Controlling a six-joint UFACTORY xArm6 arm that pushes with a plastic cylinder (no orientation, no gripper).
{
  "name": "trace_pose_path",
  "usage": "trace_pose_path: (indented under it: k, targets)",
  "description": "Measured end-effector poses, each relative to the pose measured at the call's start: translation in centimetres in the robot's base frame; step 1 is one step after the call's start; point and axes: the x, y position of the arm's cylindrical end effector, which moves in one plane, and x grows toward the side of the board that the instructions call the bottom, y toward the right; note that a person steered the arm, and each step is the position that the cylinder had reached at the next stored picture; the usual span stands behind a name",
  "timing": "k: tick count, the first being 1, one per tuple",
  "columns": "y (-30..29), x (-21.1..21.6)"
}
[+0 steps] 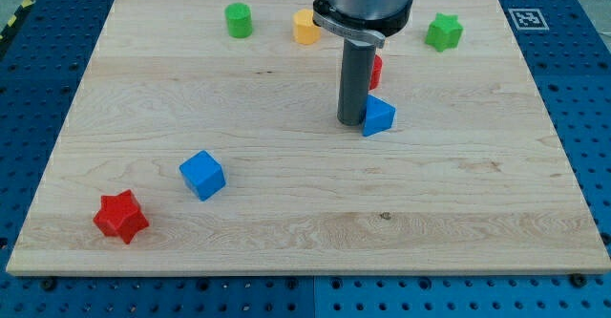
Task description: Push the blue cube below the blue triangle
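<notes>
A pale wooden board [286,232] lies on a blue perforated bench, and we work across it with no claw at all: our arm ends in a plain dark rod, so nothing opens, closes or holds anything. My tip [351,121] stands near the board's middle, touching or just beside the blue triangle [380,116], on that block's left in the view. The blue cube [202,175] sits well apart, toward the view's lower left, with the red star [121,217] just beyond it, nearer the corner.

Behind the rod a red block [377,70] shows only as a sliver, its shape hidden. Along the view's top sit a green cylinder [239,20], a yellow block [305,28] and a green star [444,31].

We judge the cube's push not yet begun. The nearest risk is the triangle itself: any drift of the tip toward the view's right would shove it and move the target spot. Leaving for the cube, we should pull away to the left. At the cube, an off-centre contact could spin it or let it slip past the rod, and approaching from the lower left might nudge the red star.
</notes>
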Motion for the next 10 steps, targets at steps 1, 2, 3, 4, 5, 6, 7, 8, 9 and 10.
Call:
trace_pose_path:
  k: [1,2,3,4,5,6,7,8,9,10]
  targets:
    - [-1.1,0.0]
    - [-7.3,0.0]
    - [-15.5,0.0]
    - [-23.1,2.1]
    - [-23.5,6.3]
    - [-21.0,6.6]
    - [-16.8,8.3]
    - [-13.9,9.7]
    - [-14.6,10.7]
    - [-16.4,12.8]
